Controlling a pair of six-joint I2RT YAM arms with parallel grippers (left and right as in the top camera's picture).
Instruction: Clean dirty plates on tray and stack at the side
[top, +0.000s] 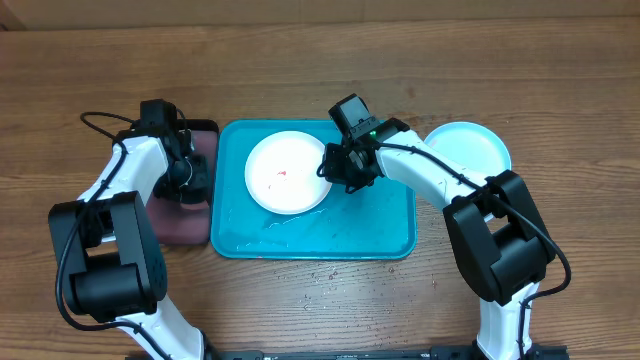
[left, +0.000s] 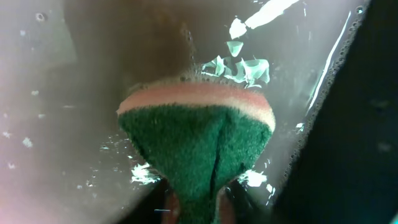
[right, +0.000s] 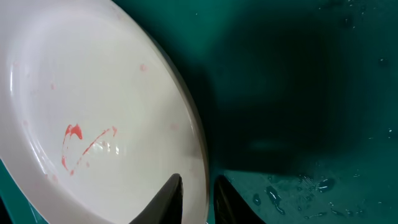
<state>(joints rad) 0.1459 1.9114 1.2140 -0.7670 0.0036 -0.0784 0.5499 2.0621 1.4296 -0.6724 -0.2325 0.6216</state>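
Note:
A white plate (top: 285, 172) with a red smear lies on the turquoise tray (top: 380, 225). My right gripper (top: 335, 165) is at the plate's right rim. In the right wrist view its fingers (right: 198, 199) are part open around the rim of the white plate (right: 112, 81), one finger inside and one outside, over the tray (right: 311, 93). A light cyan plate (top: 468, 148) lies on the table right of the tray. The yellow-green plate is out of view. My left gripper (top: 190, 178) is shut on a green and pink sponge (left: 199, 137), its fingers (left: 202, 208) pinching the sponge's near end.
A smaller black tray with a pinkish inside (top: 180, 225) stands left of the turquoise tray, and my left gripper is over it. Its wet floor fills the left wrist view (left: 62, 93). Water drops lie on the turquoise tray's front part and on the table before it.

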